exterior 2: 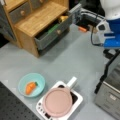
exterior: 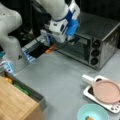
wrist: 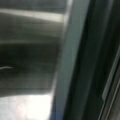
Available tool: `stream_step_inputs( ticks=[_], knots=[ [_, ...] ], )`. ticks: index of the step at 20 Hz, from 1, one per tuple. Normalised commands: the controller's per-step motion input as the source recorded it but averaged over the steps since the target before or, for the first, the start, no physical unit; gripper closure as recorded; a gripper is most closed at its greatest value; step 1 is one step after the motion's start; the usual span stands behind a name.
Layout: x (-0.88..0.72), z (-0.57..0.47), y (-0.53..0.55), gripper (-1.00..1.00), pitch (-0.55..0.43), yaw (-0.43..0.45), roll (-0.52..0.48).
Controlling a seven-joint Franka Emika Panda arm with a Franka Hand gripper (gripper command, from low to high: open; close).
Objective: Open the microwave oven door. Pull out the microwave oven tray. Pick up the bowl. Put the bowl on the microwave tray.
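Claw [exterior: 65, 42] sits at the top edge of the dark glass, metal-framed microwave oven door [exterior: 75, 48], seemingly touching it; cannot tell if the claw is open or closed. Door looks shut. Small round teal bowl [exterior 2: 31, 84] holding 1 orange food piece rests on the grey bench [exterior 2: 75, 60], well apart from the door, beside the flat pink round plate [exterior 2: 58, 101].

A front view looks down from above the grey table [exterior: 60, 75], facing the silver oven [exterior: 100, 42] at its top right, with the wooden drawer cabinet [exterior: 15, 102] cut off at its bottom left. A front view looks from the opposite side, steeper, with the cabinet [exterior 2: 37, 22] at its top left. Both front views share the table, the teal bowl [exterior: 93, 112] [exterior 2: 31, 84] and the pink plate [exterior: 106, 91] [exterior 2: 57, 102]. The wrist view sits very close against a metal surface [wrist: 30, 62].
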Motion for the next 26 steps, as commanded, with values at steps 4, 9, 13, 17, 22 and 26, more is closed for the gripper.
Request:
stream_step_inputs(
  ticks=[4,9,13,17,22,26],
  knots=[
    [-0.17,-0.22,-0.29,-1.00,-0.096,0.063,0.237],
    [-0.10,-0.20,-0.13,-1.00,-0.075,0.053,0.211],
    [0.06,-0.27,-0.29,-1.00,-0.065,0.122,0.251],
    [0.21,-0.34,-0.47,-1.00,-0.063,0.134,0.258],
    [0.27,-0.30,-0.46,-1.00,-0.051,0.148,0.251],
    [0.26,-0.08,-0.25,-1.00,-0.022,0.157,0.210]
  ],
)
